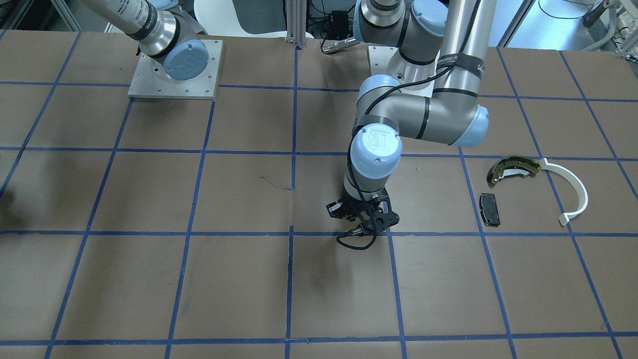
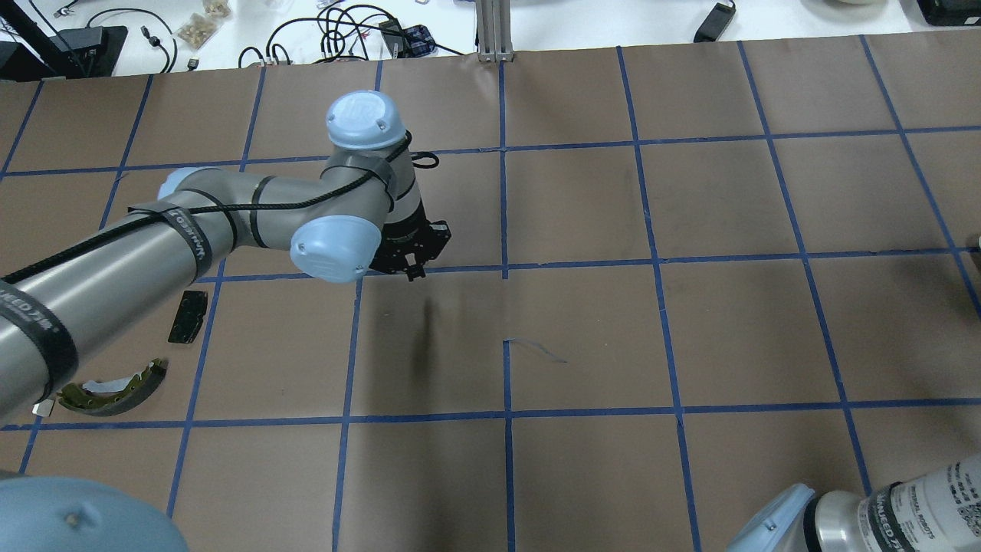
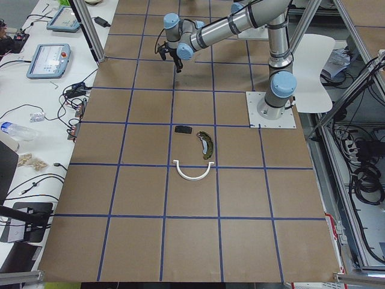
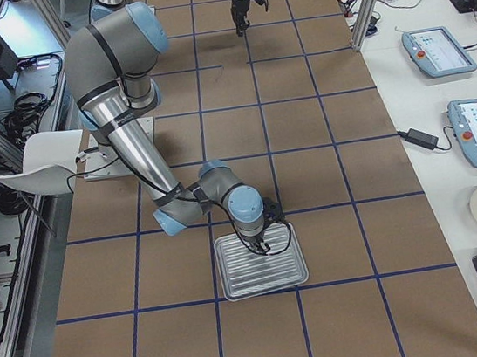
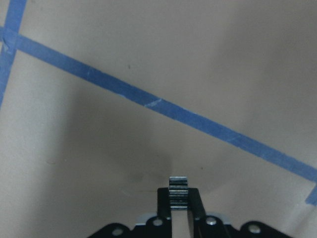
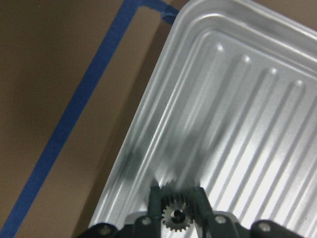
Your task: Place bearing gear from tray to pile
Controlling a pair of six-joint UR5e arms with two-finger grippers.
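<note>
- Lifting is judged to be the step in hand. The bearing gear [image 6: 177, 214] is grasped across its teeth by the right fingers [image 6: 154, 202], over the tray [image 6: 237, 99] near the middle of one long side. Whether it is clear of the tray floor cannot be told.
- A straight rise above the tray rim is advised before any sideways travel, so that the rim is not clipped.
- The clamp should be kept firm, since so small a toothed part could roll or slip.
- The pile [image 3: 206, 144], made up of an olive shoe [image 1: 513, 169], a white arc [image 1: 573, 187] and a black pad [image 1: 489, 208], lies on the counter [image 1: 149, 199], well apart from the tray.
- The left fingers [image 5: 163, 203], between the tray and the pile, are clenched on a small ribbed piece [image 5: 179, 186]. A hand-over would need them freed first.
</note>
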